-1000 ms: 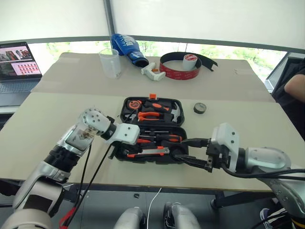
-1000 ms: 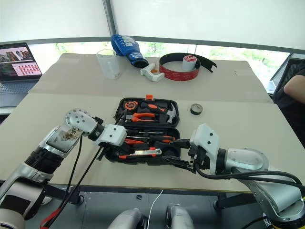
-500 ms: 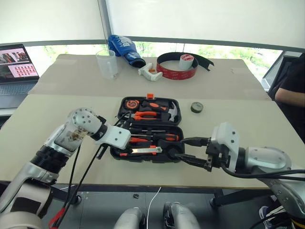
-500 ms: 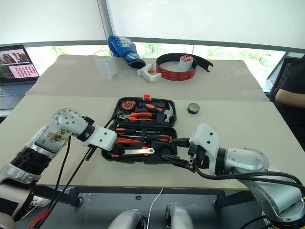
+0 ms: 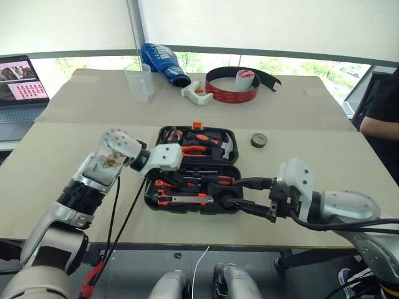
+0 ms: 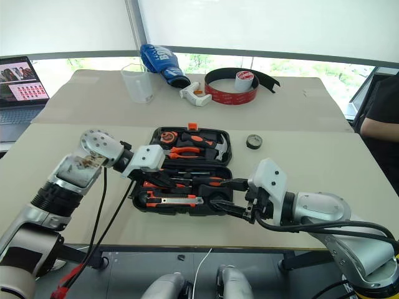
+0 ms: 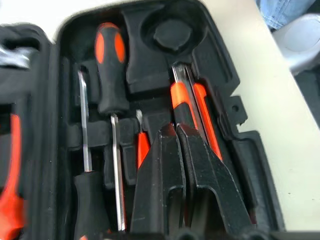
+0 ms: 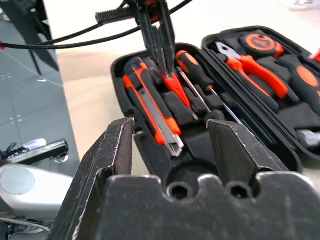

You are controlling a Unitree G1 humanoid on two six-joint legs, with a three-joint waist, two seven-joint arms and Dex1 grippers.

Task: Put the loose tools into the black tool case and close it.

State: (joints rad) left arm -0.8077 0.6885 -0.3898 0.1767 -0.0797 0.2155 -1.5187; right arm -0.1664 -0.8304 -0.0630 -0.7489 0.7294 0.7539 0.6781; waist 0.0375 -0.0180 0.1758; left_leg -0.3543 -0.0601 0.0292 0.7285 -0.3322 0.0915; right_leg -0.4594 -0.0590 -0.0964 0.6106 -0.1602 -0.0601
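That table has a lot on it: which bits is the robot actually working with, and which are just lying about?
Part of the job:
- black tool case, open
- utility knife in it
- two long screwdrivers in it
- small tape roll, on the table beside the case

Lying about:
- laptop
- plastic cup
- blue boxing glove
- red-black tape band

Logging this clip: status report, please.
Left gripper shut, tips inside open black tool case. Right gripper open beside case. Tape roll on table.

The closed black fingers of the left gripper [image 7: 176,131] hide part of the small all-orange screwdriver [image 7: 142,148] — only a sliver shows. At the frame's edge, a person's dark-sleeved arm [image 5: 381,109] and the open silver laptop [image 5: 22,93] are cut off.
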